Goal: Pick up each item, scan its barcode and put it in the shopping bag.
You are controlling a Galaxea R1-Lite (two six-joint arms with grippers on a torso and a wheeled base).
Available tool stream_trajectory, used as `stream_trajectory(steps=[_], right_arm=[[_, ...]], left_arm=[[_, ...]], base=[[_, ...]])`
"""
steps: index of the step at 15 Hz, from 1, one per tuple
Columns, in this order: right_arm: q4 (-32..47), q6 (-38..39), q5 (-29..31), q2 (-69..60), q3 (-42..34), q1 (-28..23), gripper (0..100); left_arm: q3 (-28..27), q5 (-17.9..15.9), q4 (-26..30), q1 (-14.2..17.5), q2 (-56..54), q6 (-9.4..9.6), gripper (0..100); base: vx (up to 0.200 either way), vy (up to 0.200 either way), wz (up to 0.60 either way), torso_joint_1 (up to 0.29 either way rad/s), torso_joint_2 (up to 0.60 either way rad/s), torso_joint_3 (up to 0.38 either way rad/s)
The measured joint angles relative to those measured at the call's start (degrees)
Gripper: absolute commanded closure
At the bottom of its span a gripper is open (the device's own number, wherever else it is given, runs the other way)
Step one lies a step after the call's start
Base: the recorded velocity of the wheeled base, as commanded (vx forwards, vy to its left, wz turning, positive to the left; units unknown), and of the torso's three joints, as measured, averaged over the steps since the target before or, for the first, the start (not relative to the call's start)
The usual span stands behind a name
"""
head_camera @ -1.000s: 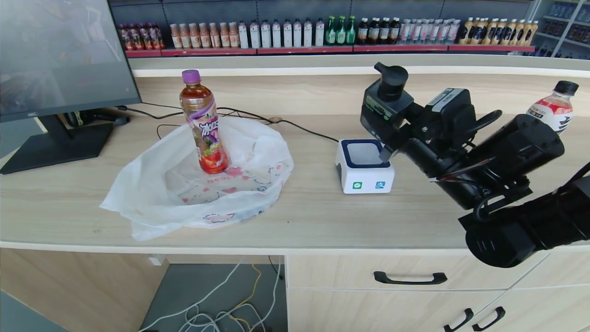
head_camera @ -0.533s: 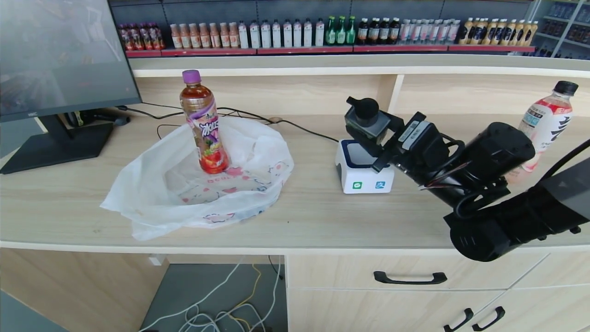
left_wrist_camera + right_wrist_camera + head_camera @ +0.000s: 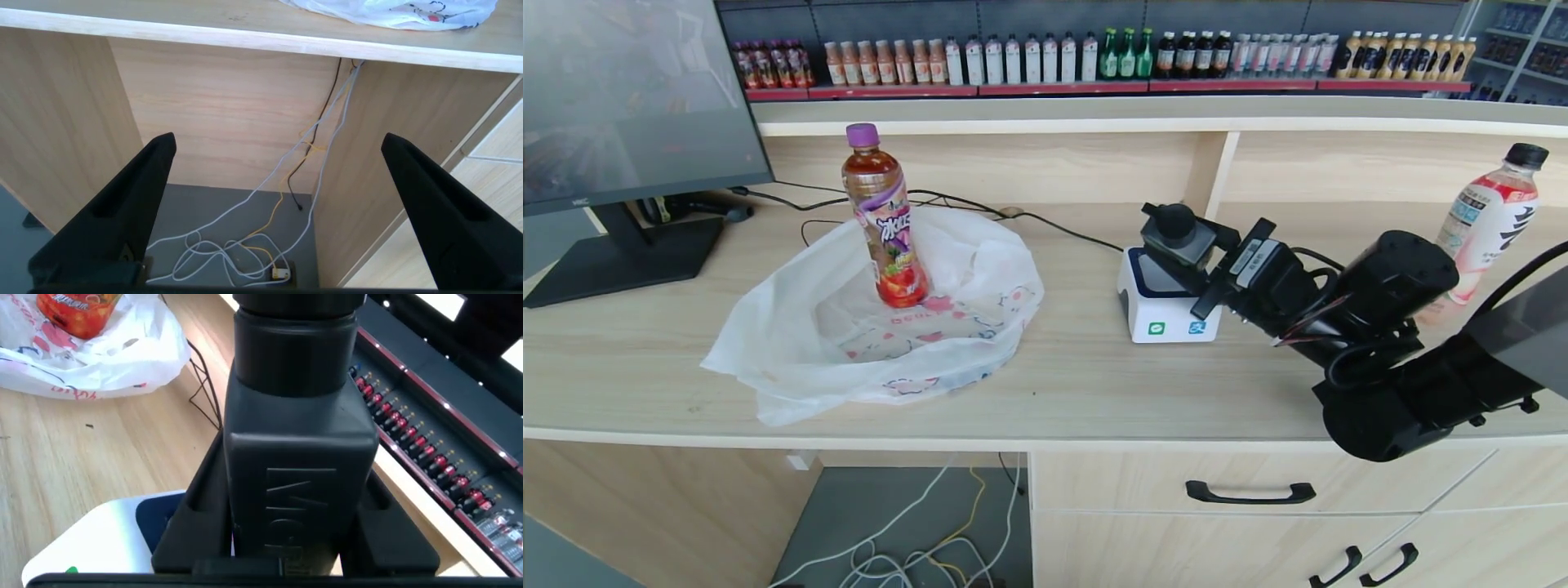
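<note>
A dark, square-sided bottle with a black cap (image 3: 1176,231) lies tilted in my right gripper (image 3: 1202,273), which is shut on it just above the white scanner (image 3: 1168,318). In the right wrist view the bottle (image 3: 298,457) sits between the fingers (image 3: 189,514), with the scanner (image 3: 90,543) below. The white shopping bag (image 3: 792,343) lies spread open on the counter, and a purple-capped tea bottle (image 3: 882,220) stands upright in it. My left gripper (image 3: 278,212) hangs open below the counter edge, holding nothing.
A pink-labelled bottle (image 3: 1486,216) stands at the counter's far right. A monitor (image 3: 621,98) stands at the back left, with cables (image 3: 1045,224) running behind the bag. Drawers (image 3: 1250,492) sit under the counter and loose wires (image 3: 270,237) lie on the floor.
My right arm has lowered and tilted the dark bottle from well above the scanner to just over its top. The bag, the tea bottle and the pink-labelled bottle have stayed put.
</note>
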State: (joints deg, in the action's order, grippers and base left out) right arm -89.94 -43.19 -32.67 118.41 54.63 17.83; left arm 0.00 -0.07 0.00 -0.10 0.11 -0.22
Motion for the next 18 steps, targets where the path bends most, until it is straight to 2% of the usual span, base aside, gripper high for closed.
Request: stream_trajectory(steps=[18], right_arm=[[-0.1,-0.6,0.5,0.6,0.0,0.2,100]], left_arm=[[0.0,0.0,0.0,0.0,0.0,-0.02,0]], base=[[0.0,0.0,0.0,0.0,0.0,0.0]])
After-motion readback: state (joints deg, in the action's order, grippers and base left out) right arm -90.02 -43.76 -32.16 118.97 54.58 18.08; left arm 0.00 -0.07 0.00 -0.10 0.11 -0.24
